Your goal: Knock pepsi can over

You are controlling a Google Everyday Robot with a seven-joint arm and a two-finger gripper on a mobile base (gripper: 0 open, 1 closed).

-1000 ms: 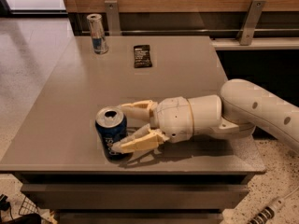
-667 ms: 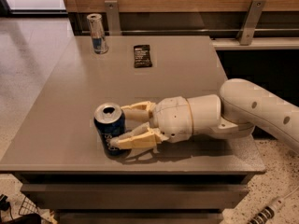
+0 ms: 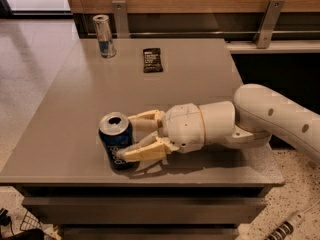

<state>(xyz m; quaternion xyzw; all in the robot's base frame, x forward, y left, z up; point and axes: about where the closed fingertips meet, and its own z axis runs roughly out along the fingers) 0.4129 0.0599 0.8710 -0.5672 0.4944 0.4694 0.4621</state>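
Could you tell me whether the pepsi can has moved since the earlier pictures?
Yes, slightly: the pepsi can has slid left, away from the black packet, with the gripper against its right side.

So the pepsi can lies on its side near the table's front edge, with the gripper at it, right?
Not lying: the camera view shows the pepsi can standing, top up, near the front edge of the table, with the gripper at it, fingers closed.

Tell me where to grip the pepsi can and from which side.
Grip the pepsi can mid-body, across its round wall, coming in level from the right: it stands upright, and the hand lies there, closed, one finger either side.
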